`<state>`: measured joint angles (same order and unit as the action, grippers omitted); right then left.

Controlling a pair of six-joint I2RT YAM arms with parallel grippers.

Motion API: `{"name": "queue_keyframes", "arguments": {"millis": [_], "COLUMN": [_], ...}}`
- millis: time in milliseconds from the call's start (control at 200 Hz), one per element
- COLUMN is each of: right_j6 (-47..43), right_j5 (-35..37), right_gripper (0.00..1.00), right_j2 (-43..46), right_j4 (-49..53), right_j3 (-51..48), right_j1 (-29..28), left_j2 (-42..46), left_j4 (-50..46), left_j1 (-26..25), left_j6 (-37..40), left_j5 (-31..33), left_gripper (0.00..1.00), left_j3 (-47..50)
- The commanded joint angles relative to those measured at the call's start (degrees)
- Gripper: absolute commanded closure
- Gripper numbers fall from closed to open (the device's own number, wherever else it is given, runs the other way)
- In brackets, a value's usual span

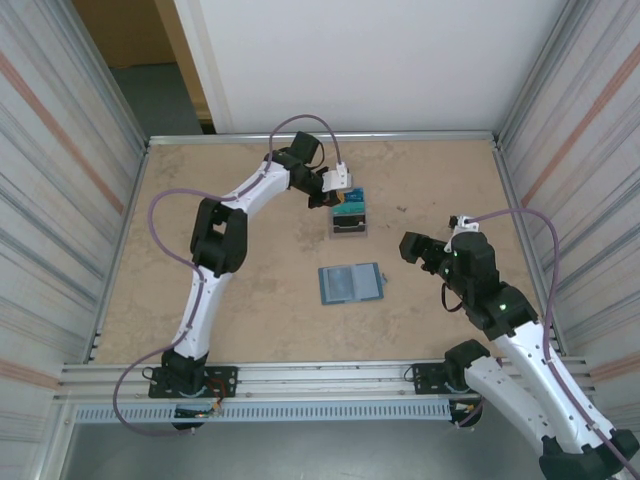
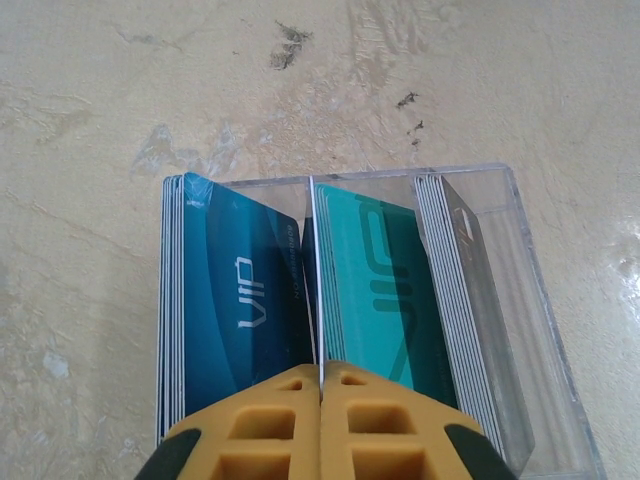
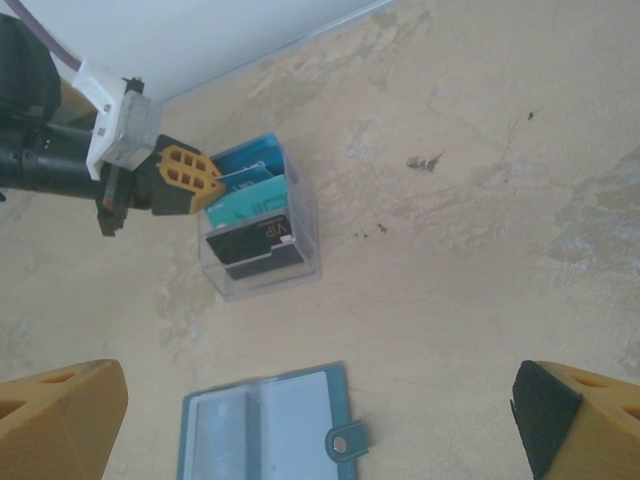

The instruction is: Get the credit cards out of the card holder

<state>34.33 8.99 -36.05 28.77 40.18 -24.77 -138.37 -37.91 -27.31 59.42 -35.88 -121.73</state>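
Note:
The card holder lies open and flat mid-table, teal with pale grey-blue pockets and a snap tab. I cannot tell whether the pockets hold anything. Behind it a clear plastic stand holds upright credit cards, a blue one and a teal one among them. My left gripper hangs over the stand, shut on a thin card seen edge-on between the blue and teal ones. It also shows as the left gripper in the top view. My right gripper is open and empty, hovering right of the holder.
The clear stand's cards reach across to its right side, and a black card stands at its front. Metal rails and corrugated walls edge the tan table. Bare table lies left of the holder.

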Motion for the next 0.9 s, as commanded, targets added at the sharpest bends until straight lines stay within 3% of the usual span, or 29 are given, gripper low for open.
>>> {"name": "queue_keyframes", "arguments": {"millis": [0, 356, 601, 692, 897], "right_j6": [1.0, 1.2, 0.9, 0.8, 0.0], "right_j5": [-0.4, 0.0, -1.1, -1.8, -3.0], "right_gripper": [0.01, 0.01, 0.01, 0.01, 0.01], "right_j2": [-0.6, -1.3, -3.6, -4.1, -5.0], "right_j4": [0.3, 0.9, 0.9, 0.6, 0.0], "right_j3": [1.9, 2.0, 2.8, 3.1, 3.6], "right_j1": [-0.7, -1.0, -1.2, -1.3, -1.7], "left_j2": [2.9, 4.7, 7.9, 9.6, 13.2], "left_j4": [-3.2, -3.6, -0.7, -0.1, 1.0], "left_j1": [0.8, 1.3, 1.1, 0.7, -0.2], "left_j6": [2.0, 2.7, 0.2, 0.1, -0.6], "left_j5": [1.7, 2.5, 0.6, 0.3, 0.9], "left_gripper": [1.0, 1.0, 0.85, 0.75, 0.75], "left_j3": [1.6, 5.2, 5.3, 6.0, 7.9]}}
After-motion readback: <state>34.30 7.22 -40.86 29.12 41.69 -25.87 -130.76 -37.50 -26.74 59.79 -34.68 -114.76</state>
